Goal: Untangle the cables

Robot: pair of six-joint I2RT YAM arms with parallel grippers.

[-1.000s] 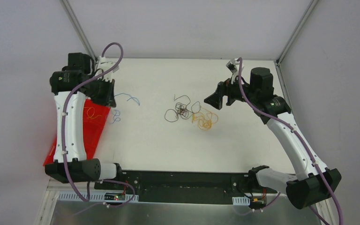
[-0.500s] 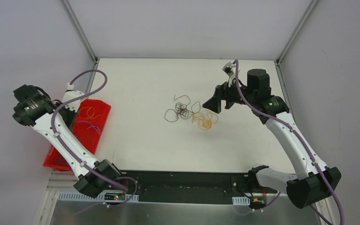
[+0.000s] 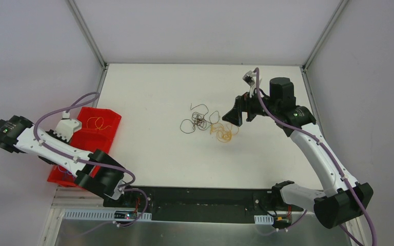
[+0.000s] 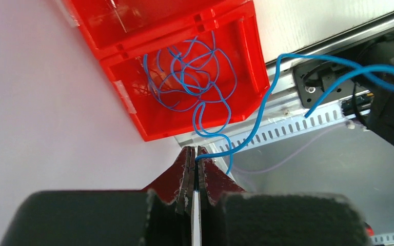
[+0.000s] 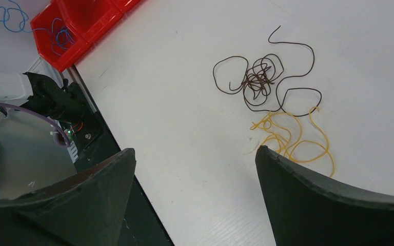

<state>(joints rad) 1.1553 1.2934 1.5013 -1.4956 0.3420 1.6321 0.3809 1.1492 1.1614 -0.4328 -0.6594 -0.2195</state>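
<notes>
Found left jaws pinched tight on blue cable (image 4: pixel 264 105), off the counter (image 3: pixel 159 92) at 8 o'clock, with most of its coils lying in red bin (image 4: pixel 249 51). Noted right jaws wide, gripping nothing, at 3 o'clock of centre. Logged black cable (image 5: pixel 259 82) mid-counter, orange-yellow cable (image 5: pixel 292 141) touching at its 4 o'clock.

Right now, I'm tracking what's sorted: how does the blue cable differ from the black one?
The blue cable is pinched in the shut left gripper; the black cable lies free. The blue one trails into the red bin; the black one rests on the white table, knotted tightly at its middle. Both are thin, curly strands.
</notes>
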